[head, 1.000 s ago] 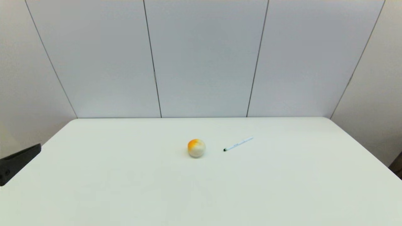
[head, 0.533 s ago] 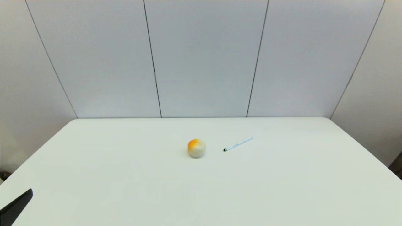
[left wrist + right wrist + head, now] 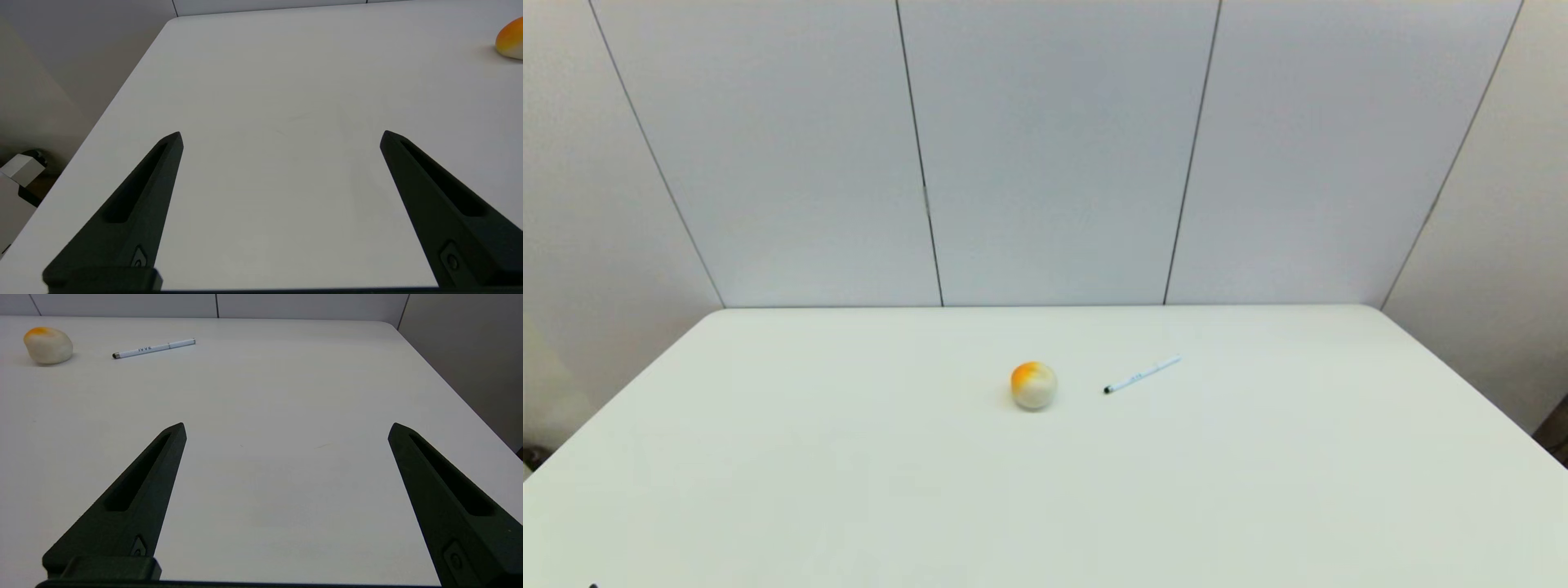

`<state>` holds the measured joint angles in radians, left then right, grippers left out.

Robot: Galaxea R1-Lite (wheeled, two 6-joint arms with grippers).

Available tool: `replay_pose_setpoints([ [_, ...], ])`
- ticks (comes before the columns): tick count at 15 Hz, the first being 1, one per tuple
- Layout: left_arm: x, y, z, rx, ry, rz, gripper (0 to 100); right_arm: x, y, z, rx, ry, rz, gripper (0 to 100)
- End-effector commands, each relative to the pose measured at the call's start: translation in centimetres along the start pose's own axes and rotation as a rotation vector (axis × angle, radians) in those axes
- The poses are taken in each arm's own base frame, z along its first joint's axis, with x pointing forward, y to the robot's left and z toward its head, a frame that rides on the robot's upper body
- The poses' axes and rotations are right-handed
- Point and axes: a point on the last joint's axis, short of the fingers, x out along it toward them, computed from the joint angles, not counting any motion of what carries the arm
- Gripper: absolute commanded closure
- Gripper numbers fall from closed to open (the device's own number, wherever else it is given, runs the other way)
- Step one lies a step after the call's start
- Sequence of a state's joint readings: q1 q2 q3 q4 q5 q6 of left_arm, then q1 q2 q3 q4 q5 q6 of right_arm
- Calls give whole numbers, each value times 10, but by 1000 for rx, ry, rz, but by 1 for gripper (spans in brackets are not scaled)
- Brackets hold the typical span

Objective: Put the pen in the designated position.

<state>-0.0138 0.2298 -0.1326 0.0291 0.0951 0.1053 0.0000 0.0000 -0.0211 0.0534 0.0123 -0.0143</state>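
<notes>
— How do the claws stand?
— The left claw (image 3: 282,136) and the right claw (image 3: 286,428) both gape wide, empty, low over the near table (image 3: 849,490).
— The pen?
— The pen (image 3: 1143,374) lies flat mid-table, just right of the orange-and-white ball (image 3: 1034,385). Pale wall panels (image 3: 1054,147) behind.

Head camera overlooks the table (image 3: 849,490); both low wrist cameras share it.

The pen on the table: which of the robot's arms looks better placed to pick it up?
Probably the right. The pen lies on the robot's right of the ball, and the right gripper, fingers open, has it in view. The left gripper, also open, sees only the ball's edge.
</notes>
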Motion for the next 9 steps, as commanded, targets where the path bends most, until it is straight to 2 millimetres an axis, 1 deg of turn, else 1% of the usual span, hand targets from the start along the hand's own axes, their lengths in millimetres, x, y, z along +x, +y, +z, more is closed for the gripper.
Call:
replay_pose_setpoints([
  [1,-5,-2,-25,-6,-44,6,0,0,0,0,-1,1,0,0],
  [2,-7,-3,-28,-5,-62,0,0,0,0,0,-1,1,1,0],
  [7,-13,-3,-32,-30,-139,-22,0,0,0,0,-1,1,1,0],
  [9,-12,-4,-32,-27,-145,-46,0,0,0,0,-1,1,1,0],
])
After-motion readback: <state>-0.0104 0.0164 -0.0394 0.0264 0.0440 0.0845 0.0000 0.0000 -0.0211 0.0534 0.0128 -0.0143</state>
